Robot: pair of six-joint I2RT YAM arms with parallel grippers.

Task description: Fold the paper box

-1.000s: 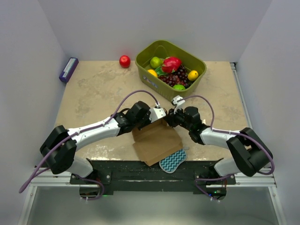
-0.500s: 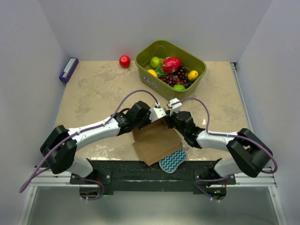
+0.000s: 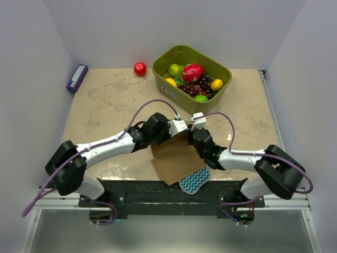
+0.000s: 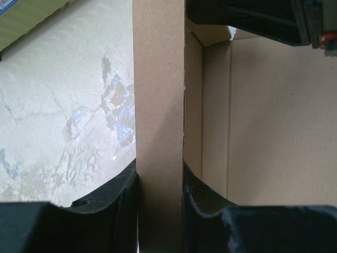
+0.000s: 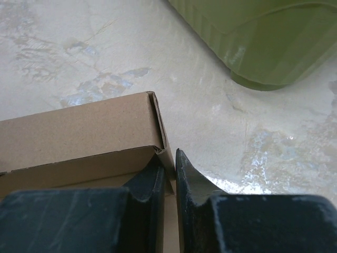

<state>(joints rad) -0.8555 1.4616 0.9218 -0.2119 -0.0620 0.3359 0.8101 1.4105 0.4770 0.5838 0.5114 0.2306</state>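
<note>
The paper box [image 3: 177, 158] is plain brown cardboard, lying near the table's front edge between the two arms. My left gripper [image 3: 177, 132] is at its far edge, shut on a folded-up wall panel of the paper box [image 4: 159, 105] that stands between the fingers. My right gripper [image 3: 190, 138] is at the far right corner of the paper box [image 5: 79, 132], shut on its thin side wall, one finger inside and one outside. In the left wrist view the right gripper's black body [image 4: 253, 21] shows just beyond the wall.
A green basket [image 3: 160, 66] of fruit stands at the back right, its wall [image 5: 263, 42] close ahead of the right wrist. A red apple [image 3: 140, 69] and a purple box [image 3: 77, 78] lie at the back left. A teal zigzag sponge [image 3: 194, 181] lies by the front edge, partly under the cardboard.
The right gripper turned at the box's far right corner and closed on its side wall. The left gripper kept its hold in place.
</note>
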